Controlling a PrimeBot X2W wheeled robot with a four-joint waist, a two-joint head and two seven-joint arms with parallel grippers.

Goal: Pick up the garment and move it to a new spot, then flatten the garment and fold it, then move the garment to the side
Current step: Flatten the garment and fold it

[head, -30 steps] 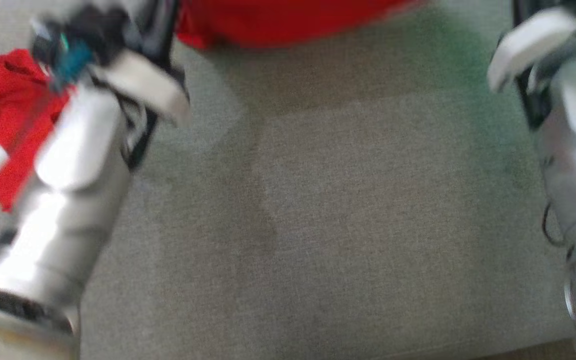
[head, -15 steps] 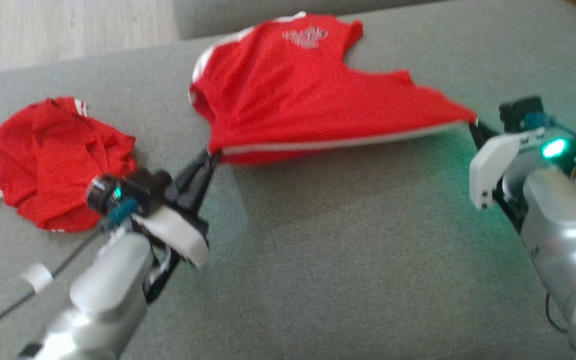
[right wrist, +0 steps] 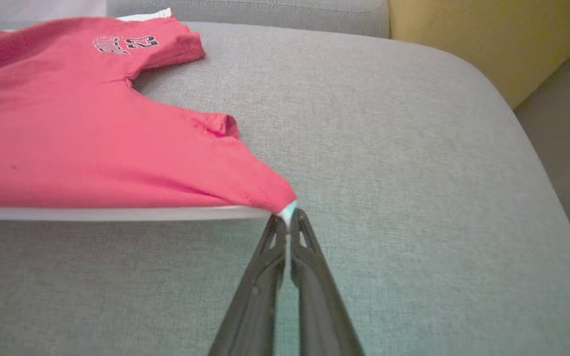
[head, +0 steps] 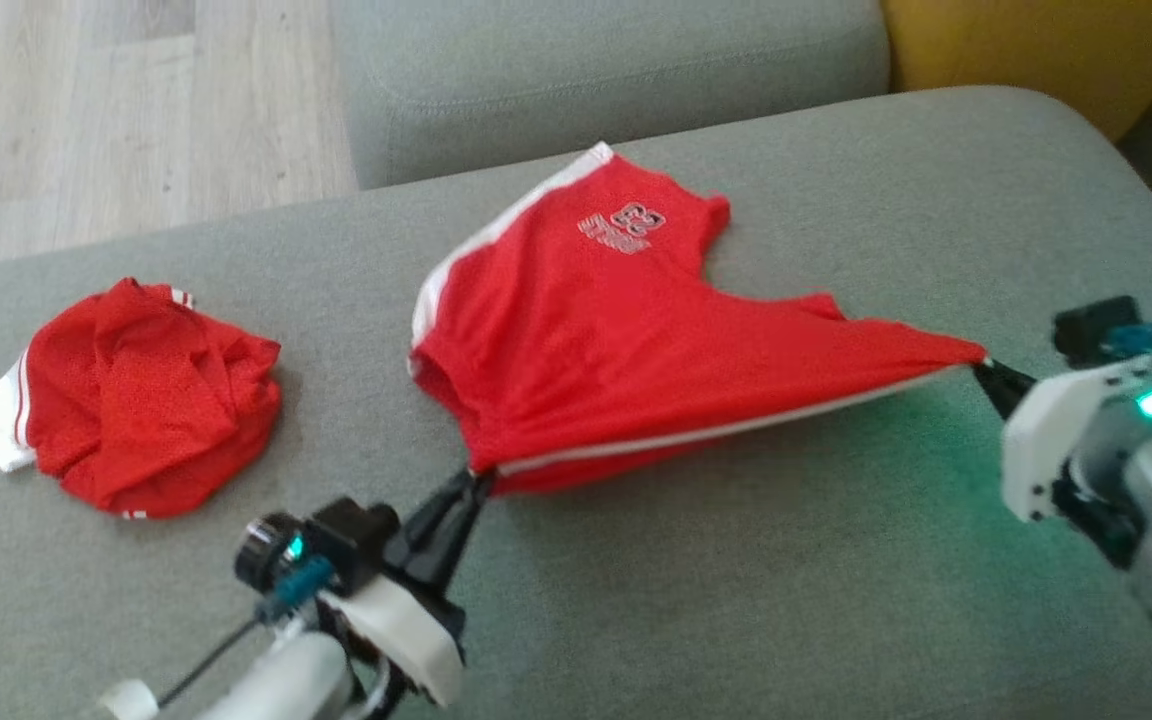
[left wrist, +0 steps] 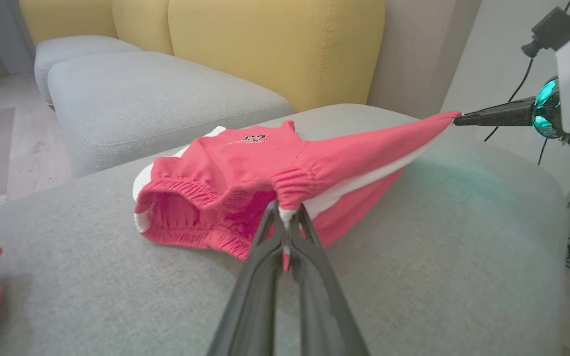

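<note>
The garment is a pair of red shorts with white side stripes and a small printed logo, stretched over the grey cushion. My left gripper is shut on its waistband corner at the near left. My right gripper is shut on the other corner at the right, and the near edge hangs taut between them, lifted a little off the cushion. The far part with the logo lies on the cushion.
A second red and white garment lies crumpled on the cushion's left. Another grey cushion sits behind, yellow back cushions beyond, wooden floor at upper left. The cushion drops off at its right edge.
The head camera has tilted up, so the whole scene shifted down. Both grippers keep their hold on the shorts, with the edge still stretched between them.
</note>
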